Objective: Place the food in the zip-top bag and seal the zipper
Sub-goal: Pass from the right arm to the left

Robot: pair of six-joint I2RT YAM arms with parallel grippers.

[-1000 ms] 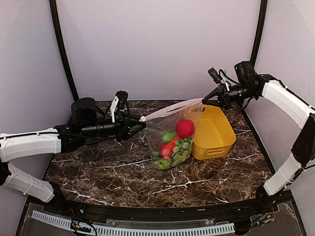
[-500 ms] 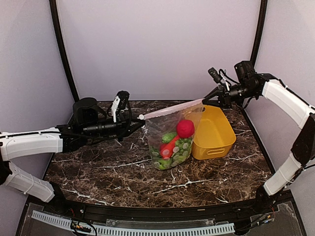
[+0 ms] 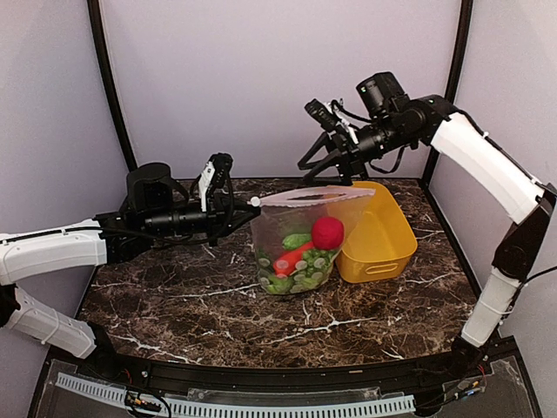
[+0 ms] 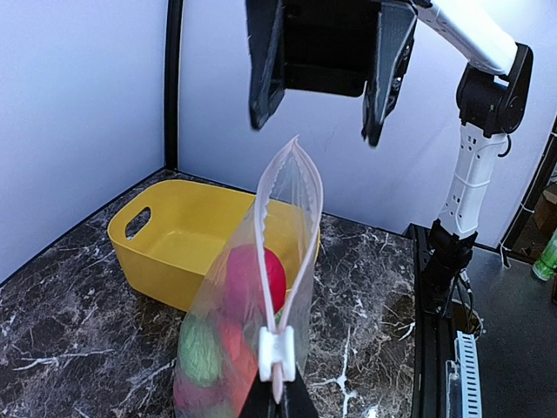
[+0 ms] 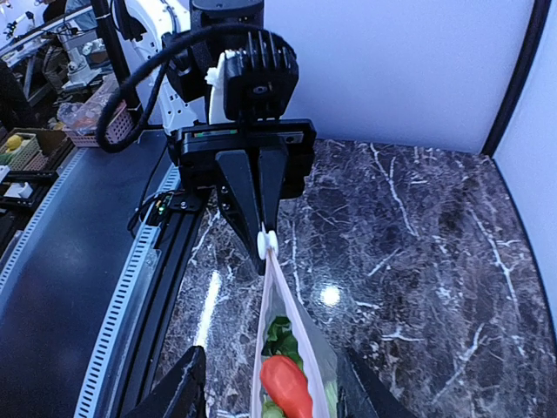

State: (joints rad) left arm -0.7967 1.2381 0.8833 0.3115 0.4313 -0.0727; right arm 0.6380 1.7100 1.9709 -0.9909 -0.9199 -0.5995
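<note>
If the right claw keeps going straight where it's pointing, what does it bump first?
Probably the zip-top bag: its top edge lies just ahead of the open right gripper. Beyond it, the left gripper pinches the bag's other end. Depth is unclear.

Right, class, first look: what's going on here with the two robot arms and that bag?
The left gripper is shut on the slider end of the zipper, holding up the zip-top bag, which stands on the table beside a yellow basket with the food inside. The right gripper hangs open above the bag's far end, touching nothing. The mouth gapes along its length, so sealing is not yet done.
</note>
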